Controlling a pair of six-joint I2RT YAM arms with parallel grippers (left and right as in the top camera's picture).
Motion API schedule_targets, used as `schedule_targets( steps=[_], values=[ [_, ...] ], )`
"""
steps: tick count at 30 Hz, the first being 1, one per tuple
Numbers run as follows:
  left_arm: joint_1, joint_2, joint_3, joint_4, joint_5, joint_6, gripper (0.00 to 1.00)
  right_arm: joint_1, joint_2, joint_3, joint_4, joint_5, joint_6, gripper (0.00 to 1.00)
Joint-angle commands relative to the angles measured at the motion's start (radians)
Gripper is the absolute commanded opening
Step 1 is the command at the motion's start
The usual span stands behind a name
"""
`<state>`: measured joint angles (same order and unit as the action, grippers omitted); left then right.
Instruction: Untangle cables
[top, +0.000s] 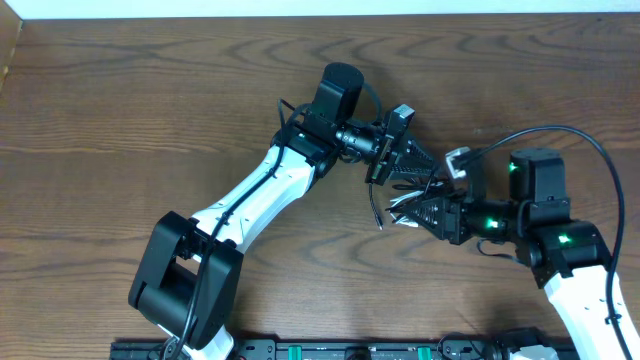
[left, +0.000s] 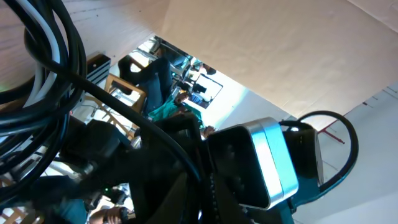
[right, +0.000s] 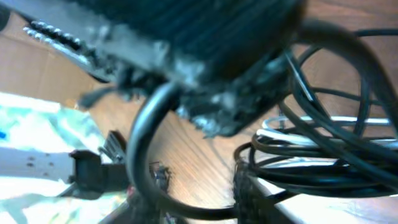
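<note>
Both arms meet just right of the middle of the dark brown wooden table, noses almost touching. The left gripper comes in from the lower left on its white-and-black arm and points right. Its fingers are pressed together, and as far as I can see they're pinching the cables — a small bundle of thin black cords with a white one mixed in, bunched up right between the two grippers. One loose black end droops off the left side of the bundle toward the table.

The right gripper reaches in from the lower right, pointing left, just below the bundle and right up against it. Its fingers are partly open, though whether they're closing I honestly can't tell.

In the left wrist view, the cables cross the upper-left corner very close to the lens. A silver-edged camera box on the other wrist sits at lower right.

In the right wrist view, loops of the cables lie stacked at the right over the wood, with a blurred black ribbed part filling the top.

A thick black wire arcs over the right arm, and that arm shows a few small green lights.
</note>
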<state>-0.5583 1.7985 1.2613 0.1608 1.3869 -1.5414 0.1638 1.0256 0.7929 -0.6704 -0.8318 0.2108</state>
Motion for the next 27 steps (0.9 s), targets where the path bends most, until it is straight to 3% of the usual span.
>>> schedule_targets(
  steps=[1,10,12,17,23,25,27],
  values=[
    [-0.001,-0.035,0.010,0.005,0.015,-0.002,0.07,0.021,-0.004,0.009,-0.001,0.065,-0.010,0.04],
    [0.002,-0.035,0.010,0.006,0.015,0.046,0.08,0.019,-0.005,0.009,-0.006,0.043,0.045,0.01],
    [0.009,-0.035,0.010,0.006,0.015,0.122,0.17,0.018,-0.005,0.009,0.001,-0.015,0.051,0.01],
    [0.048,-0.035,0.010,0.005,0.016,0.407,0.51,0.005,-0.005,0.010,0.021,-0.206,0.059,0.01],
    [0.073,-0.035,0.010,0.005,0.025,0.559,0.67,-0.048,-0.005,0.010,0.032,-0.314,0.110,0.01],
    [0.076,-0.035,0.010,0.005,0.038,0.605,0.78,-0.069,-0.005,0.010,0.046,-0.340,0.128,0.01],
    [0.078,-0.035,0.010,0.005,0.054,0.655,0.79,-0.090,-0.005,0.010,0.071,-0.386,0.142,0.01]
  ],
)
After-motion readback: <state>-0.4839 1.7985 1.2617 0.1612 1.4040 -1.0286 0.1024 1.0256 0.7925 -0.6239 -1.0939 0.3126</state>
